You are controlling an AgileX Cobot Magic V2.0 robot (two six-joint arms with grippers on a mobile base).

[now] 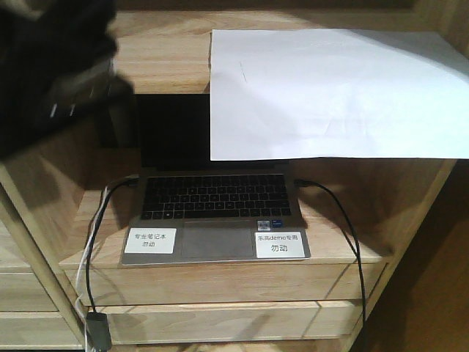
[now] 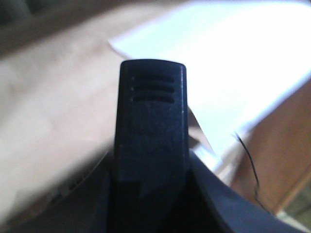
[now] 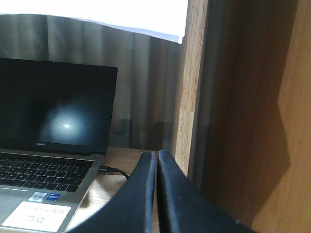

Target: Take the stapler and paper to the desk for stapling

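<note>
The paper (image 1: 337, 95) is a large white sheet lying on the top shelf, its front edge hanging over the laptop bay. The left wrist view shows it ahead and to the right (image 2: 233, 63); the right wrist view shows only its lower edge (image 3: 136, 14). My left gripper (image 2: 150, 165) is shut on the stapler (image 2: 150, 121), a black body with three grooves near its tip, held above the shelf top just left of the paper. In the front view that arm is a dark blur at top left (image 1: 58, 81). My right gripper (image 3: 158, 155) is shut and empty, low by the shelf's right wall. The desk is out of view.
An open laptop (image 1: 220, 220) with white labels sits on the lower shelf of a pale wooden shelf unit (image 1: 220, 282), with cables (image 1: 344, 220) trailing from both sides. The unit's right side wall (image 3: 194, 97) stands close beside my right gripper. Drawers sit below.
</note>
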